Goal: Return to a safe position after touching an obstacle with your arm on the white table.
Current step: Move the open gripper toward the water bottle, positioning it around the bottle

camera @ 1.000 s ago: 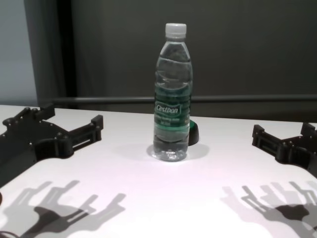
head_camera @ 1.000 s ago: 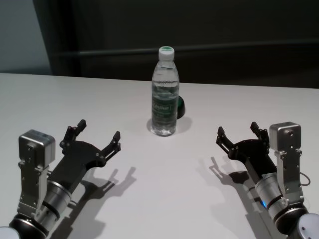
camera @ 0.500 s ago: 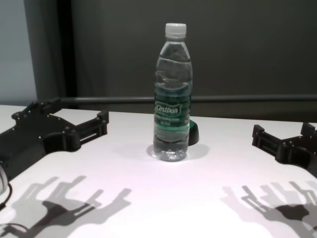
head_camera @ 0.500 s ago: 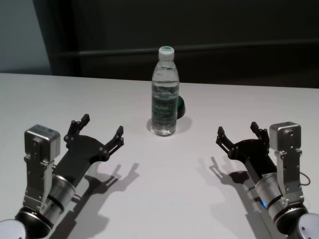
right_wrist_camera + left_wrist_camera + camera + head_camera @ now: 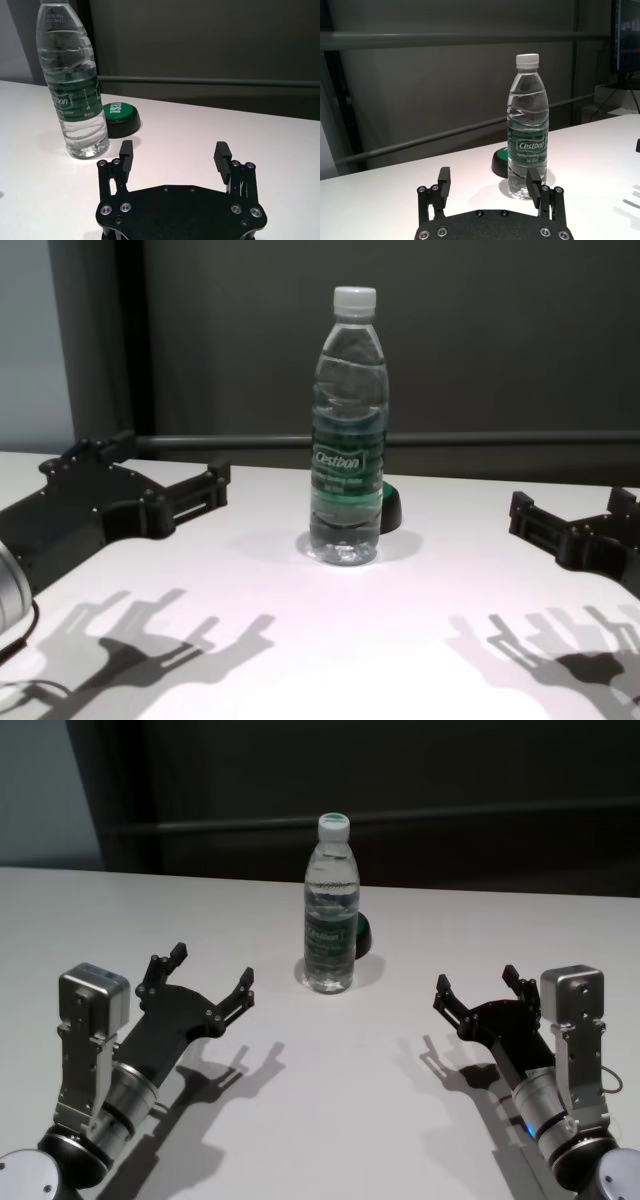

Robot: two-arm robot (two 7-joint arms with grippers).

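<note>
Water bottle point(image 5: 330, 905): upright, table point(image 5: 360, 1120) centre. Left gripper point(image 5: 208, 976) at 8 o'clock, right gripper point(image 5: 478, 985) at 4 o'clock; both spread, empty.

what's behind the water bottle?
A low round green button with a black base sits just behind the clear plastic water bottle with white cap. In the head view the bottle hides most of it.

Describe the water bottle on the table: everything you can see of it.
The water bottle is clear ribbed plastic with a white screw cap and a dark green Cestbon label around its middle. It looks nearly full, stands upright and capped on the white table, with a green-topped button close behind. Neither hand touches it.
</note>
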